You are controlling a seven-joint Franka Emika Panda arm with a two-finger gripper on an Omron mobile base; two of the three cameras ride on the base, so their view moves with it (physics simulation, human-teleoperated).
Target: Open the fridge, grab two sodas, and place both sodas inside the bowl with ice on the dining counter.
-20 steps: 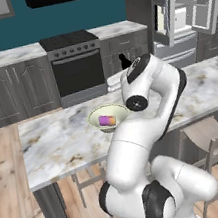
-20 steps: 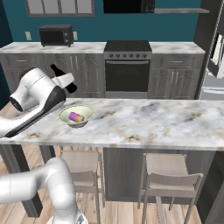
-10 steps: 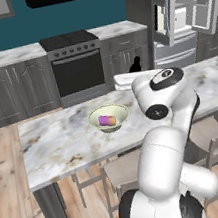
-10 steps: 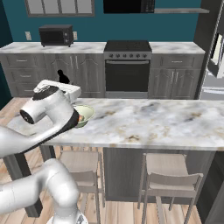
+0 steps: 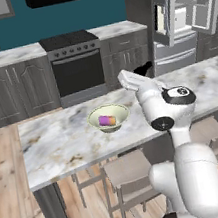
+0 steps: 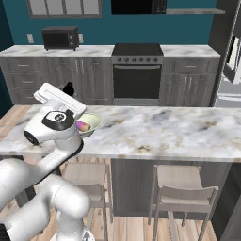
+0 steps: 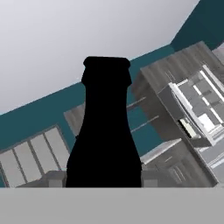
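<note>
In the hand view a near-black bottle (image 7: pixel 106 131) fills the middle, its neck rising between the two finger tips at the bottom edge; the gripper (image 7: pixel 103 179) is closed around its body. No label, brand or writing can be read on it: it shows as a plain black silhouette. In the left base view the same dark soda (image 5: pixel 144 68) appears as a small black shape at the end of the white hand, beyond the far edge of the dining counter (image 5: pixel 60 140); in the right base view it sits just behind the hand, left of the bowl (image 6: pixel 69 88).

On the marble-look slab the pale bowl (image 5: pixel 109 117) rests near the arm's wrist, and the purple can with the orange band (image 5: pixel 107 121) lies on its side inside it. The right base view shows the bowl (image 6: pixel 90 123) half hidden by the arm's joint. No lettering on the can is legible.

Stools (image 5: pixel 129 171) stand under the counter. Farther back are the dark grey cabinets, the oven (image 5: pixel 77 68) and a microwave (image 6: pixel 60 37). The fridge (image 5: pixel 178 17) stands at the far right with its upper doors open, white shelves showing.
</note>
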